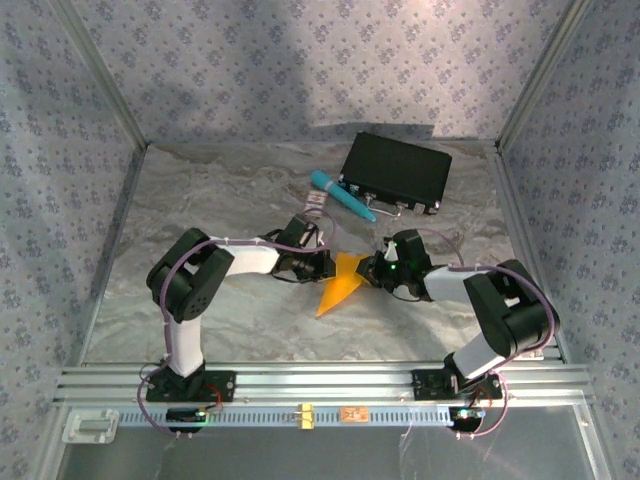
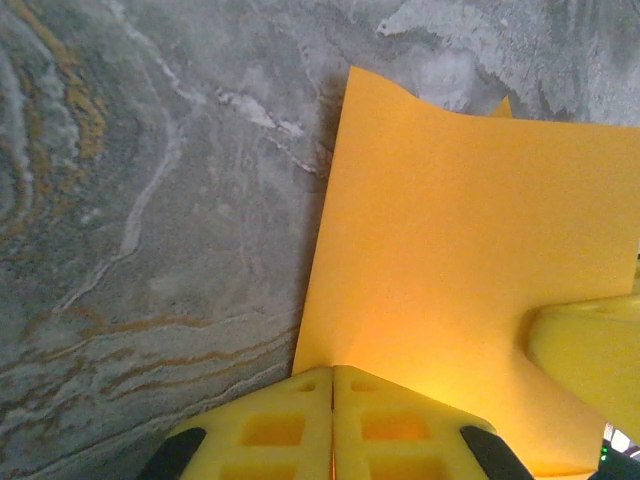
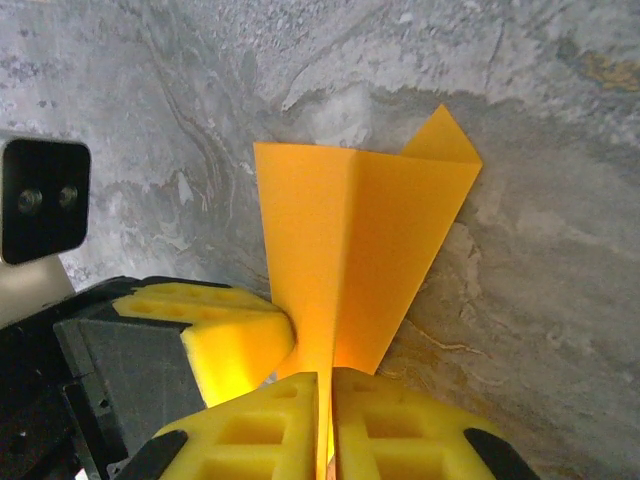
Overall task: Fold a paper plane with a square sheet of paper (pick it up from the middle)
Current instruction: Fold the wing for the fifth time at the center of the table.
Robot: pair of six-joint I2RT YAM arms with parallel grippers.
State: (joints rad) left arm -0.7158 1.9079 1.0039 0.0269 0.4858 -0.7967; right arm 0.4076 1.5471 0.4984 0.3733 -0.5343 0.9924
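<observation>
thin orange-yellow paper sheet (image 3: 350, 250), sharply creased; left end effector (image 2: 332, 372) and right end effector (image 3: 325, 378) both clamped on it

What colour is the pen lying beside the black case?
The pen is teal; top external view shows it best.

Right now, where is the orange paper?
In the top view the folded orange paper is mid-table, pinched between the left end effector and right end effector, with the teal pen beyond it.

Your yellow-fingered left gripper (image 2: 332, 385) is covering the near edge of the thin orange-yellow paper sheet (image 2: 450, 250); its right side is running off-frame.
</observation>
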